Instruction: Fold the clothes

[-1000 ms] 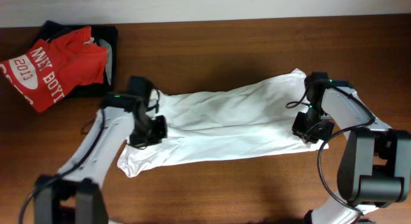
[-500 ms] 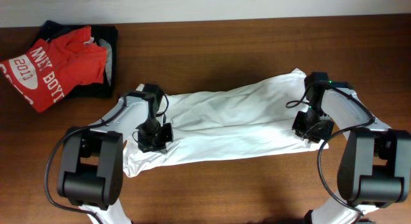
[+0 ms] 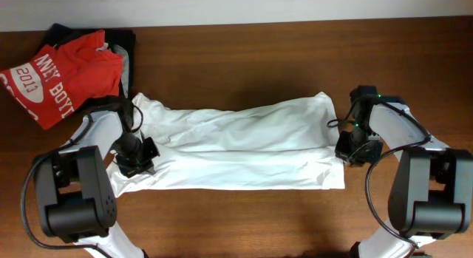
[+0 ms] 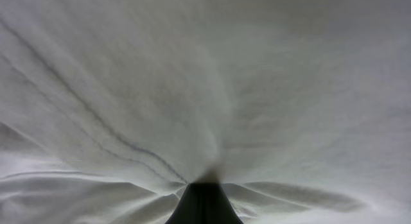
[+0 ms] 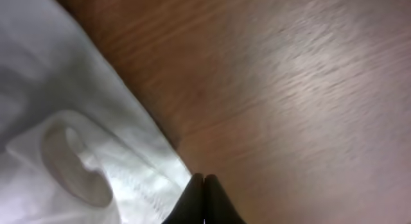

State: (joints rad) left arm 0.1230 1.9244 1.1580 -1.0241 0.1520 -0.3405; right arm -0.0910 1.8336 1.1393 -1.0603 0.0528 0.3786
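The left end effector (image 3: 137,158) is clenched on bunched cloth at the T-shirt's (image 3: 244,147) left end. The right end effector (image 3: 353,149), fingers pressed together, is just off the right hem. The T-shirt lies stretched flat between them on the worktop (image 3: 244,66). Beyond, far left, a red shirt (image 3: 63,77) lies on a black garment (image 3: 127,42).
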